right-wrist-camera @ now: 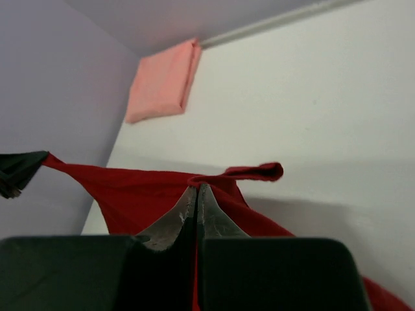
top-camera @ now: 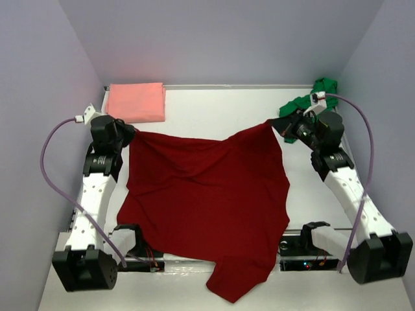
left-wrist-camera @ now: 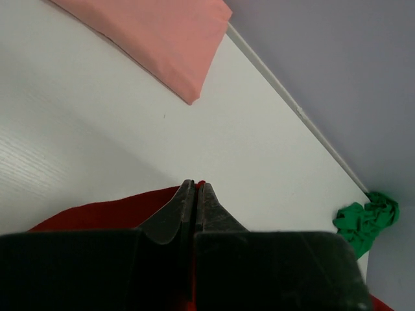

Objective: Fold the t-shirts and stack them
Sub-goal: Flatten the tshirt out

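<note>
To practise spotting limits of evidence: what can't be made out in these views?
Top view: green shirt partly hidden behind the right arm.
Top view: fingertips of left gripper, pinching the red shirt, hidden by its wrist.
Left wrist view: gripper body blocks most of the red shirt.
Right wrist view: left gripper cut off by the edge; pink shirt's layers too blurred to count.

Bare table (top-camera: pixel 220 107) between pink shirt (top-camera: pixel 136 102), green shirt (top-camera: pixel 299 102)
</note>
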`<act>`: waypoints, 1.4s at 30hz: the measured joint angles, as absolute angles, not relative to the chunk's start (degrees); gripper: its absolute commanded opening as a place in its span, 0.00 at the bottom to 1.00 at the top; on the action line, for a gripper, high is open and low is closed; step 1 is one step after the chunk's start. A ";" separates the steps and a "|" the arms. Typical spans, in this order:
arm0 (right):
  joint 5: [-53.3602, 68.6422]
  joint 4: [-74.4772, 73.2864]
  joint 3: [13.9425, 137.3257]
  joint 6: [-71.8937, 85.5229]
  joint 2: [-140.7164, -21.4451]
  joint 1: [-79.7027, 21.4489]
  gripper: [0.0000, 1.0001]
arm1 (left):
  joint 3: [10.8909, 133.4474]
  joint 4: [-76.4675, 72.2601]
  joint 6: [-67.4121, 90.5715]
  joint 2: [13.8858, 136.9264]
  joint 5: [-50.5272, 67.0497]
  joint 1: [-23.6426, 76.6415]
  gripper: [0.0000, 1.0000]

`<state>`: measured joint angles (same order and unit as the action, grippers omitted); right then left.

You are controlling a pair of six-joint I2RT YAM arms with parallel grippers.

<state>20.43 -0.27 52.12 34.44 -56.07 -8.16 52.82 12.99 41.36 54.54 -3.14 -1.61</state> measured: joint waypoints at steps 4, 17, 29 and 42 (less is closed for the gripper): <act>21.91 1.74 51.42 33.95 -67.37 -8.16 0.00 | 53.30 8.56 41.45 62.39 -2.39 -1.61 0.00; 22.41 3.46 76.05 27.00 -94.94 -8.16 0.00 | 81.71 11.03 39.44 100.64 8.64 -0.67 0.00; 21.32 -1.43 91.42 23.16 -110.48 -8.14 0.00 | 103.68 25.34 34.76 116.36 9.61 -0.23 0.00; 9.93 -13.56 98.94 16.99 -111.07 -8.03 0.00 | 113.34 36.84 32.25 123.09 9.39 -3.14 0.00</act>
